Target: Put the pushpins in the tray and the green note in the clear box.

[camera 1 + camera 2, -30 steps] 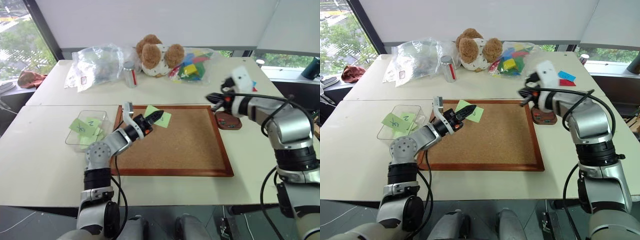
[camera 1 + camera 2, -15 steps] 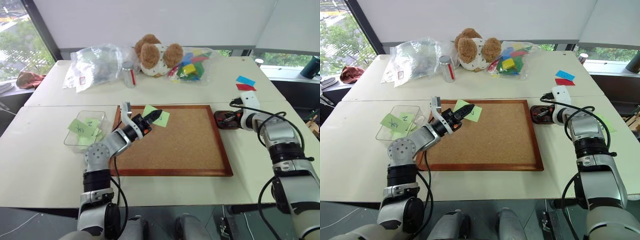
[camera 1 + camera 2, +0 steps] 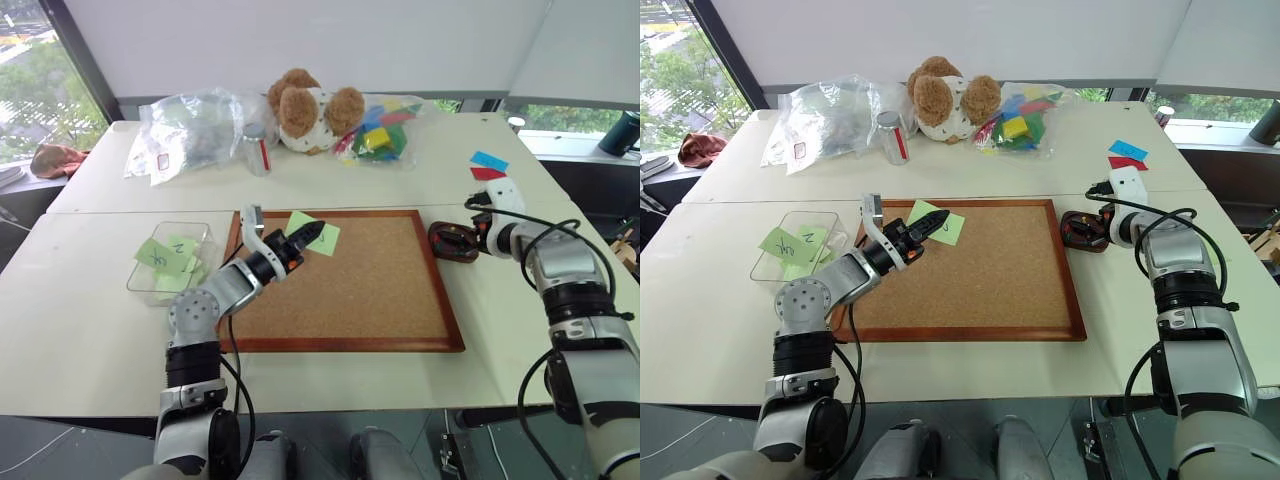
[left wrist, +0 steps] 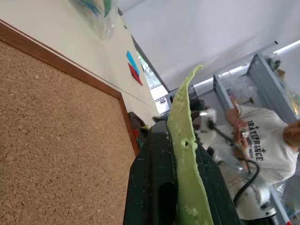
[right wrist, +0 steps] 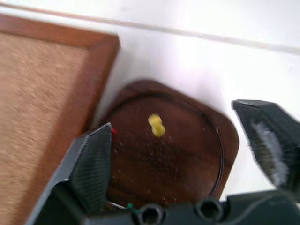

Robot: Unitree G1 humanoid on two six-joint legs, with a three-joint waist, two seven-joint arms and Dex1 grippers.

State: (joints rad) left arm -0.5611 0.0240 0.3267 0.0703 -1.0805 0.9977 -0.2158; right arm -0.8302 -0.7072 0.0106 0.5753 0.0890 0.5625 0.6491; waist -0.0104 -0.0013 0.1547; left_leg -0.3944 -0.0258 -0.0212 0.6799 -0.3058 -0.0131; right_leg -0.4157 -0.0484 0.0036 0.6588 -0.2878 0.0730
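My left gripper (image 3: 310, 233) hangs over the far left corner of the corkboard (image 3: 370, 290), shut on the pale green note (image 3: 331, 242); the left wrist view shows the green note (image 4: 183, 154) edge-on between the black fingers. The clear box (image 3: 207, 240) sits left of the board with several green notes in it. Off the board's right edge my right gripper (image 5: 172, 117) is open just above the dark brown tray (image 5: 187, 159). In the tray lies a yellow pin (image 5: 156, 125). A red speck (image 5: 114, 131) and a green speck (image 5: 130, 205) show beside one finger.
At the far side of the table sit a teddy bear (image 3: 305, 108), clear plastic bags (image 3: 195, 130), a small jar (image 3: 259, 150) and a bag of coloured blocks (image 3: 385, 125). Blue and red notes (image 3: 488, 165) lie beyond the tray. A person (image 4: 262, 145) stands past the table.
My right gripper came down from above the table to the tray and opened. The left gripper kept still with the green note.
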